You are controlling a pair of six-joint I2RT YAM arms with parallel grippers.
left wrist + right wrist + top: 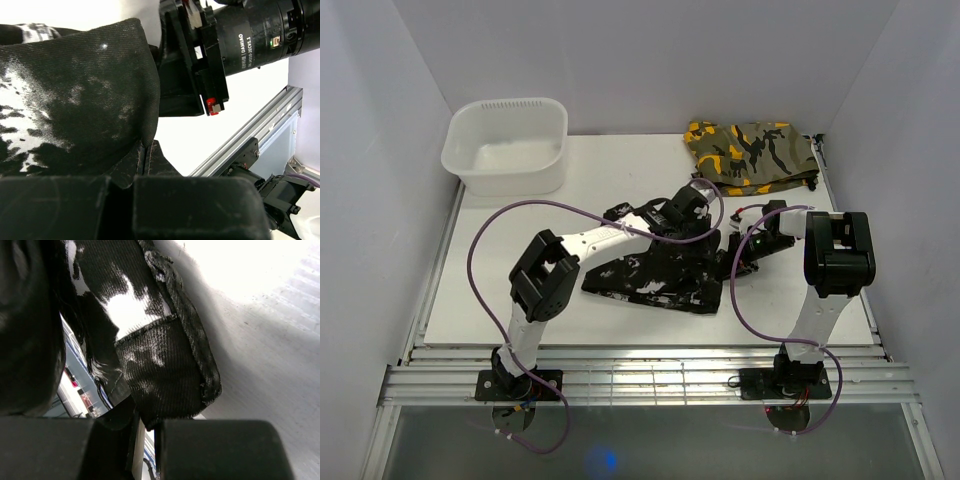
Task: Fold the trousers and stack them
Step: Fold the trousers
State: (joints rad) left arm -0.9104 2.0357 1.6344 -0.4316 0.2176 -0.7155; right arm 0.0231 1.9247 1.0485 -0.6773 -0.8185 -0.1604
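Trousers: lying in a lumpy black-and-white heap in the middle of the tabletop, between the two arms.
Left claw: squeezing tight on a black fold of the trousers.
Right claw: pinching tight on a ribbed edge of the trousers; cuff or waist, I cannot tell.
Done: the legs are not lying out long, so some folding is looking started.
Left to do: I am guessing more folding and smoothing, then stacking.
Camouflage garment: sitting folded in the far right corner, well apart, maybe the stacking spot.
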